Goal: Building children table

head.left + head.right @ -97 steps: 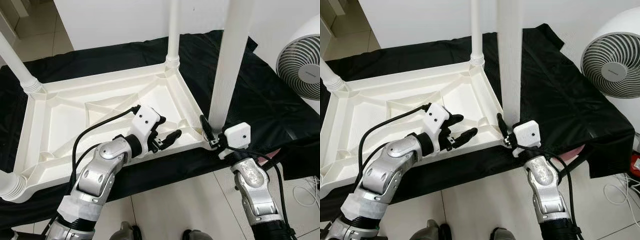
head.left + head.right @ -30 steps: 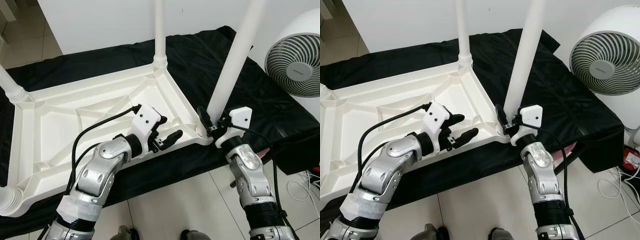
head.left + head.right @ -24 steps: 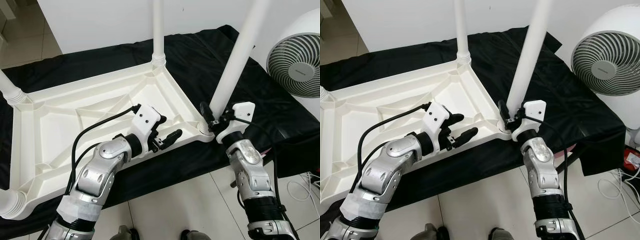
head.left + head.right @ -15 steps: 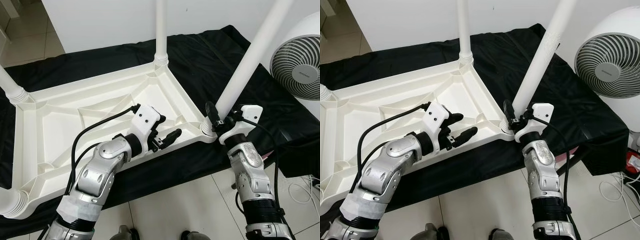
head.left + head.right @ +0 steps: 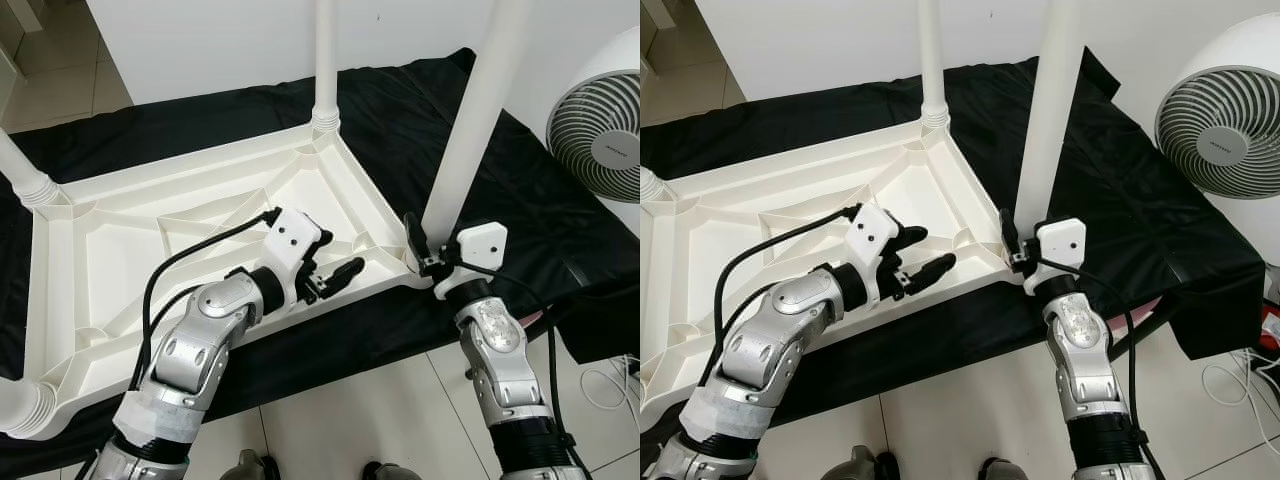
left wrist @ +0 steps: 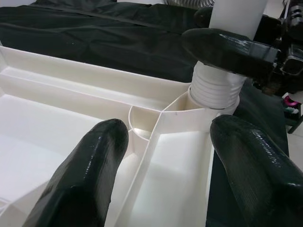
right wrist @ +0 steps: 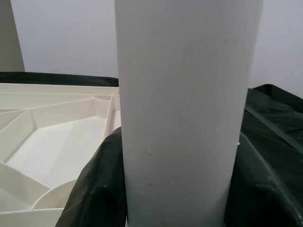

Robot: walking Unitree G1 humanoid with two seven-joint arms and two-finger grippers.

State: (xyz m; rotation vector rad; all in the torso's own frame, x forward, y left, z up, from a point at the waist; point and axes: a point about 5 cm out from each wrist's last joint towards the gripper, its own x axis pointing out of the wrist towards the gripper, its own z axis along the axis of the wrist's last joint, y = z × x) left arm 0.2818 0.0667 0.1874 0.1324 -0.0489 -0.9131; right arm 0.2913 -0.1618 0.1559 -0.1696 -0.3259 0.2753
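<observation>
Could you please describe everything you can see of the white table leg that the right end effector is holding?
The smooth white plastic tube-shaped table leg stands nearly upright, its top running out of frame. Its ribbed threaded base sits in the near right corner socket of the upturned white ribbed plastic tabletop, which lies on a black cloth. The right end effector clamps its black fingers around the leg just above the socket.

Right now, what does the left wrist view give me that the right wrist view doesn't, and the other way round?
Left wrist view alone: the ribbed collar where the table leg seats in the corner socket, framed by the open left end effector. Right wrist view alone: a close-up of the leg's plain shaft in the right end effector's grip, a black finger on each side. Both share: the leg, the upturned white tabletop with its ribs, and the black cloth.
</observation>
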